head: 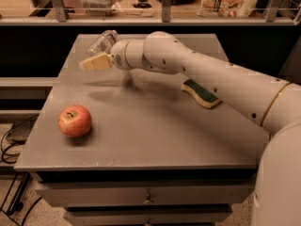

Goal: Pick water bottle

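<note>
The water bottle (101, 42) is small, clear and crinkled. It shows at the back left of the grey table (155, 135), just behind my gripper. My gripper (94, 61) points left at the end of the white arm (197, 74), a little above the table and right in front of the bottle. The gripper's tip overlaps the bottle's lower end, and I cannot tell whether they touch. The bottle's lower part is hidden behind the gripper and wrist.
A red apple (74, 120) sits at the front left of the table. A green and yellow sponge (201, 93) lies at the right, partly under the arm. A shelf with a rail (164, 19) and packages runs behind the table.
</note>
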You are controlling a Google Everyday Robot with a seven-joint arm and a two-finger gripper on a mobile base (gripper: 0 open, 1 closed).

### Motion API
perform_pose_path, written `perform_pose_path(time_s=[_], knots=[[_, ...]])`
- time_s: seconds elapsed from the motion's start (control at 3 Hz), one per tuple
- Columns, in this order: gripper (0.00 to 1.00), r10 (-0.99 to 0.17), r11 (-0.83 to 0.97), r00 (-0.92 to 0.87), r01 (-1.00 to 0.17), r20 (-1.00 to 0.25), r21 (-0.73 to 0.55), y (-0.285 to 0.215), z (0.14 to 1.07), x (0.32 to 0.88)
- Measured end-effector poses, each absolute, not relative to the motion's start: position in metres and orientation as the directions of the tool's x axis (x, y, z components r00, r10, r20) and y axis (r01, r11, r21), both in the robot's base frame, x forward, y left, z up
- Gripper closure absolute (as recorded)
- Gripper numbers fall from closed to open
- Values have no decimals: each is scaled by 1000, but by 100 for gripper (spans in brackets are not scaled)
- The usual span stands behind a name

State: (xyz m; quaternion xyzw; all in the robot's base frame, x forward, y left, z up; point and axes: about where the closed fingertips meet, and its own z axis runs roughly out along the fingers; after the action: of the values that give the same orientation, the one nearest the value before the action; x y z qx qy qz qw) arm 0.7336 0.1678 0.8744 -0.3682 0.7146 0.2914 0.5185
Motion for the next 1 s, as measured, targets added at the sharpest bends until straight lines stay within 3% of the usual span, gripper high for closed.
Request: perform_pose_path(time_s=[1.0], knots=[[0,-151,641,-183,-766,-971,44,195,865,765]])
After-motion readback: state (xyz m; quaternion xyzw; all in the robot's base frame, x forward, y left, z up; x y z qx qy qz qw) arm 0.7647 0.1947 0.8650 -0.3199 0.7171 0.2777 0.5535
